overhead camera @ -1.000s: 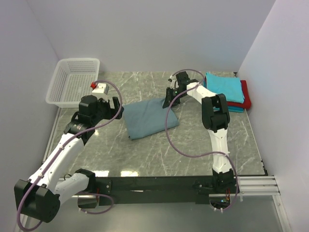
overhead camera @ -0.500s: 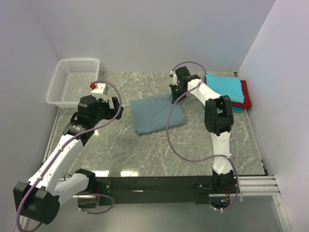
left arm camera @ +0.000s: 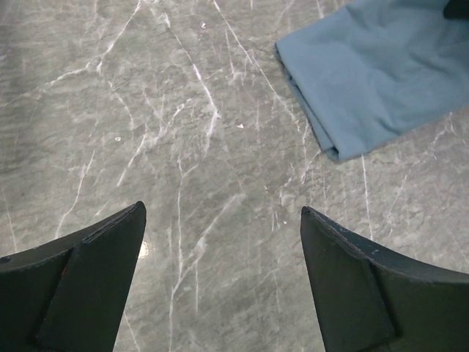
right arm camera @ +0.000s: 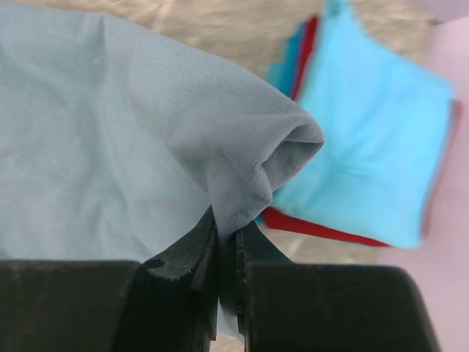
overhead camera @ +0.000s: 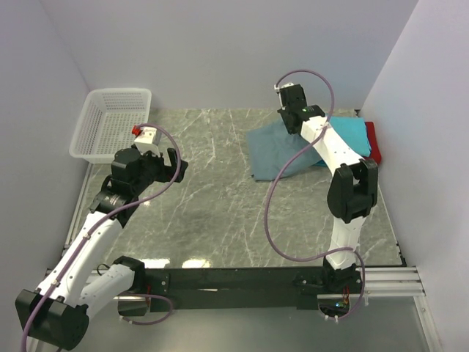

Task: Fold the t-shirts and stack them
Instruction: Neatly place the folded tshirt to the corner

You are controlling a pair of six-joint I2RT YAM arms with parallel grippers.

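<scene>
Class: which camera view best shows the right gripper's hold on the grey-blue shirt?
Right wrist: the right gripper pinches a fold of the grey-blue shirt, close up. Top external shows the arm above the shirt, fingertips hidden. Left wrist shows only part of the shirt.

From above, my right arm (overhead camera: 333, 147) crosses the grey-blue t-shirt (overhead camera: 272, 150) and the folded stack (overhead camera: 353, 130), hiding the fingers of my right hand (right arm camera: 226, 233). On the right wrist feed the turquoise t-shirt (right arm camera: 374, 147) and red t-shirt (right arm camera: 315, 226) are blurred (the teal t-shirt (right arm camera: 284, 70) is only a sliver), partly behind the grey-blue cloth. The left wrist feed cuts that shirt off at its top and right edges.
</scene>
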